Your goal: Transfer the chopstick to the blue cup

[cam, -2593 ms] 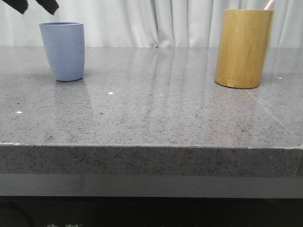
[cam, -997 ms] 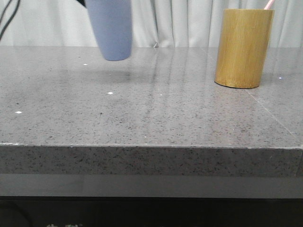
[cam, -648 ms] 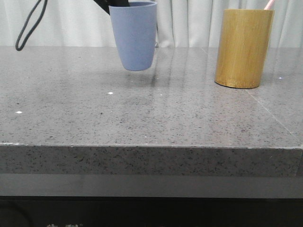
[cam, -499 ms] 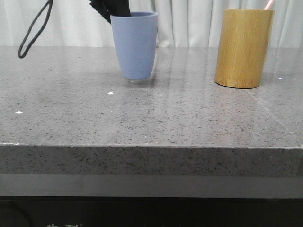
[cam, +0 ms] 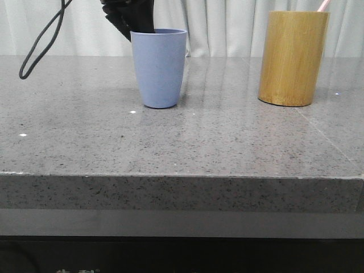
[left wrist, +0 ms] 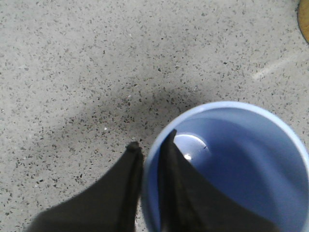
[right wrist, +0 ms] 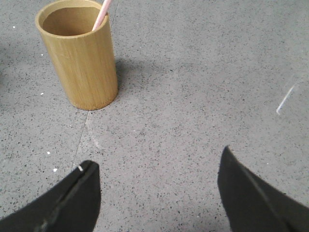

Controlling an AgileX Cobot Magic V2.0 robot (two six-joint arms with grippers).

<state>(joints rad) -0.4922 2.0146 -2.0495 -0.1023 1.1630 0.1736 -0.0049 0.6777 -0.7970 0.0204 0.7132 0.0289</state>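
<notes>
The blue cup [cam: 158, 68] stands upright on the grey stone table, left of centre in the front view. My left gripper [left wrist: 150, 140] is shut on the cup's rim [left wrist: 155, 145], one finger inside and one outside; it shows above the cup in the front view [cam: 132, 14]. The cup is empty inside. A pale pink chopstick [right wrist: 101, 14] leans in the tan bamboo holder [right wrist: 81, 54], whose tip shows at the front view's top right [cam: 323, 5]. My right gripper [right wrist: 157, 164] is open and empty, hovering over bare table short of the holder.
The bamboo holder [cam: 292, 58] stands at the right rear of the table. A black cable [cam: 35, 48] loops down from the left arm at the far left. A white curtain hangs behind. The table's front edge [cam: 182, 177] crosses the front view.
My left gripper has carried the blue cup from the far left toward the centre and lowered it onto the table. The holder and chopstick have not moved.
</notes>
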